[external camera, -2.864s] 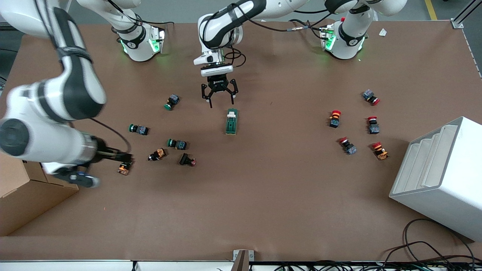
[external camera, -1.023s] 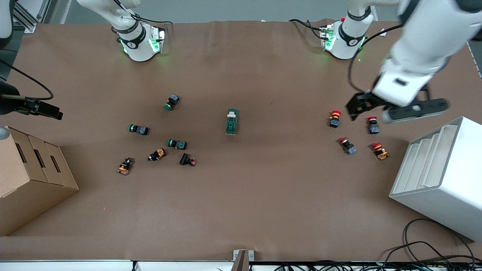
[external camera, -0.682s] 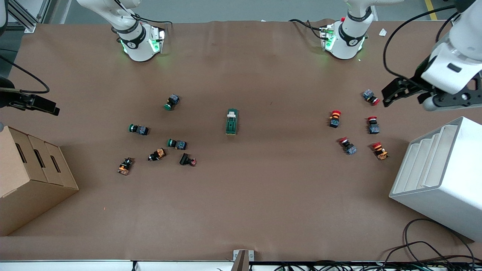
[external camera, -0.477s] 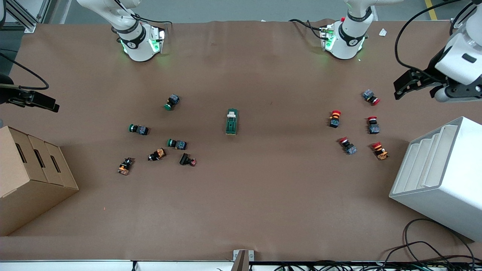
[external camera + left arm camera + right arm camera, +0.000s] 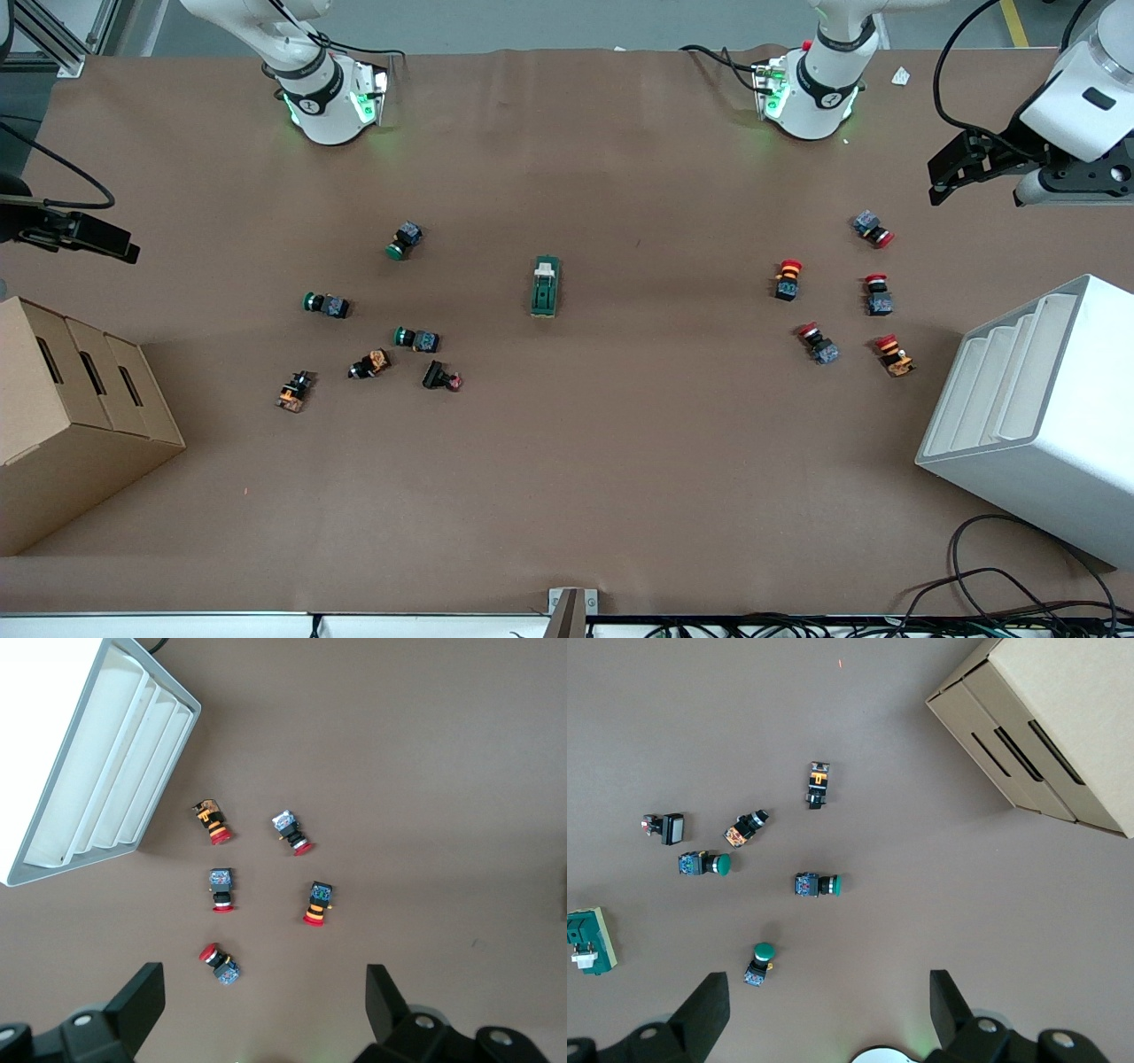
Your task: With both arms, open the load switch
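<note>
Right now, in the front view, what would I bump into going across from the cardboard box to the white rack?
cardboard box → green push button → load switch → red push button → white rack

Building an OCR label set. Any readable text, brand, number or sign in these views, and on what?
None can be read.
Right arm base: a small dark round mark, too small to read.
Left arm base: the same kind of mark, too small to read.
Load switch: no print visible.
Push buttons, e.g.: coloured caps and bands only, no lettering.
Cardboard box and white tray: plain.
</note>
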